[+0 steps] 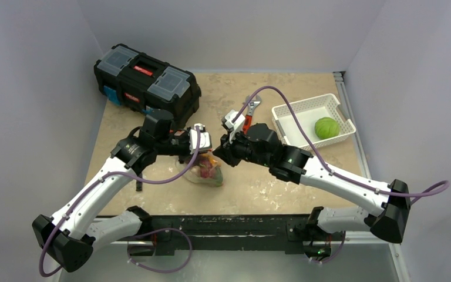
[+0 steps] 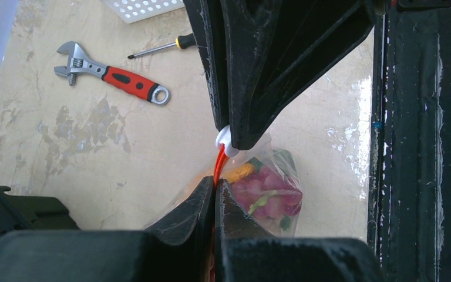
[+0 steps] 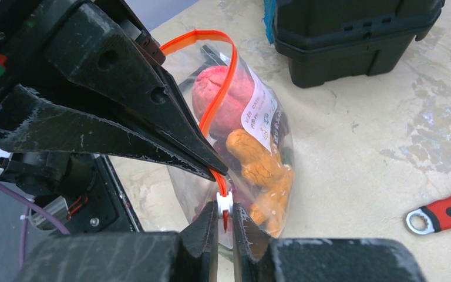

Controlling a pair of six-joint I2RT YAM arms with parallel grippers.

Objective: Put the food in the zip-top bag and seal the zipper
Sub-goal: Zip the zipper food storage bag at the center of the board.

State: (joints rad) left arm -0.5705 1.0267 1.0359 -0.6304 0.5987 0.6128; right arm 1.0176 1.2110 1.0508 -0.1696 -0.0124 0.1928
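Note:
The clear zip-top bag (image 1: 207, 173) hangs between both arms just above the table's middle. Inside it lie a pink-red fruit (image 3: 220, 97), an orange carrot (image 3: 264, 170) and purple grapes (image 2: 270, 194). My left gripper (image 2: 216, 187) is shut on the orange zipper (image 3: 223, 64) strip at one end of the mouth. My right gripper (image 3: 225, 211) pinches the white slider (image 3: 224, 202) right beside the left fingertips. Beyond the left fingers the strip loops apart. A round green cabbage (image 1: 326, 127) sits in the white basket (image 1: 288, 111).
A black toolbox (image 1: 147, 79) stands at the back left. A red-handled wrench (image 2: 114, 76) and a screwdriver (image 2: 158, 47) lie on the table behind the bag, near the basket. Grey walls close in the table's left, back and right sides.

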